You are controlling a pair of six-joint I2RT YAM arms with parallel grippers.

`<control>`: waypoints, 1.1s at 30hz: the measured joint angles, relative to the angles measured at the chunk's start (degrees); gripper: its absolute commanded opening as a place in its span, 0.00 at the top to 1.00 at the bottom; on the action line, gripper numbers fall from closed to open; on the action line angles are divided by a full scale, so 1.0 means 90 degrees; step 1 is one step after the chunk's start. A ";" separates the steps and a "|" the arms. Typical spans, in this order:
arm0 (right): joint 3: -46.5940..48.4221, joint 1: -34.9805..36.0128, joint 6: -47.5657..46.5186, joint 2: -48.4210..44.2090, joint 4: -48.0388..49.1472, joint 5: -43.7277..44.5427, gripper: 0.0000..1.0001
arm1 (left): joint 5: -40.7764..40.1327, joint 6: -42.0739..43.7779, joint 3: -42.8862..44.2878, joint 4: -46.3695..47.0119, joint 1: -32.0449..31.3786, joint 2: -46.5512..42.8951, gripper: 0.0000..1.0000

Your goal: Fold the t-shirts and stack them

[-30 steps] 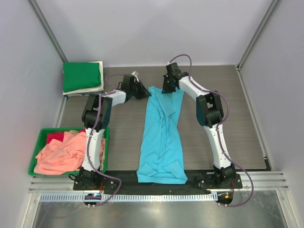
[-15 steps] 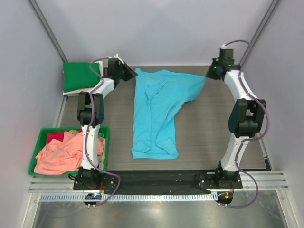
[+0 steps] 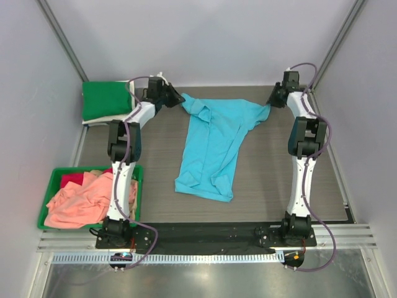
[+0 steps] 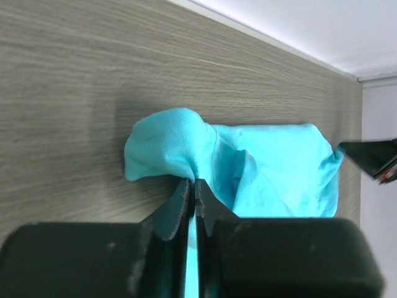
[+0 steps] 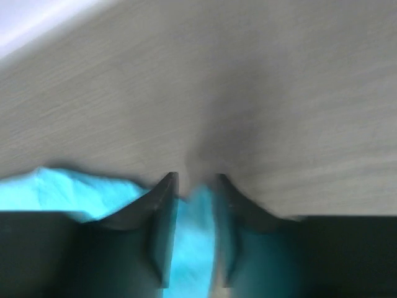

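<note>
Both arms have swung apart since a second ago, pulling the blue shirt [image 3: 214, 139] wide along its far edge and drawing its hem away from the near edge. It lies mid-tabletop [image 3: 267, 180]. At its far left corner the left pincer [image 3: 178, 99] is clamped together on the cloth. At the far right corner the right pincer [image 3: 272, 102] has its fingers slightly apart, blue cloth in the gap. A folded green shirt [image 3: 107, 99] sits far left.

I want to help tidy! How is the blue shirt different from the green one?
The blue shirt lies spread and wrinkly in the middle; the green shirt is folded neatly in the far-left corner. The left gripper pinches the blue shirt; nothing holds the green shirt. Both are plain, one colour each.
</note>
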 measured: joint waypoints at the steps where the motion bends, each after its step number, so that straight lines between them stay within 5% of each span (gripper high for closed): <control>1: 0.0367 0.0000 -0.0017 0.0143 -0.0049 0.0024 0.44 | 0.0012 0.0015 0.0119 -0.0015 -0.0015 0.0078 0.78; 2: 0.0714 0.0000 -0.0061 0.0255 -0.0080 0.0032 0.30 | 0.0019 0.0058 0.0206 -0.0049 -0.0029 0.0134 0.47; 5: 0.1093 0.0000 0.0007 0.0279 -0.0090 0.0051 0.27 | 0.0000 0.0214 0.0374 -0.0209 -0.0102 0.0211 0.12; 7: 0.0678 0.0007 0.0112 -0.0034 0.0100 0.0058 0.26 | -0.0073 0.0340 0.0384 -0.0279 -0.0151 0.0211 0.00; 11: -0.1423 0.0083 0.0248 -0.1294 0.0347 0.0175 0.24 | -0.0372 0.0549 0.0061 -0.0454 -0.0277 0.0019 0.00; 16: -0.2963 0.0211 0.0415 -0.2458 0.0527 0.0219 0.23 | -0.1231 0.0984 -0.1426 -0.1090 -0.0607 -0.1343 0.00; 23: -0.3458 0.0143 0.0709 -0.2642 0.0760 -0.0007 0.24 | -0.2499 0.1088 -0.3138 -0.1574 -0.2368 -0.3793 0.10; 28: -0.3704 0.0085 0.0838 -0.2642 0.0787 -0.0206 0.24 | -0.3028 0.0903 -0.3529 -0.1683 -0.3949 -0.4065 0.10; 33: -0.3837 0.0066 0.0835 -0.2642 0.0784 -0.0357 0.24 | -0.3147 0.0452 -0.4182 -0.1933 -0.4124 -0.4065 0.10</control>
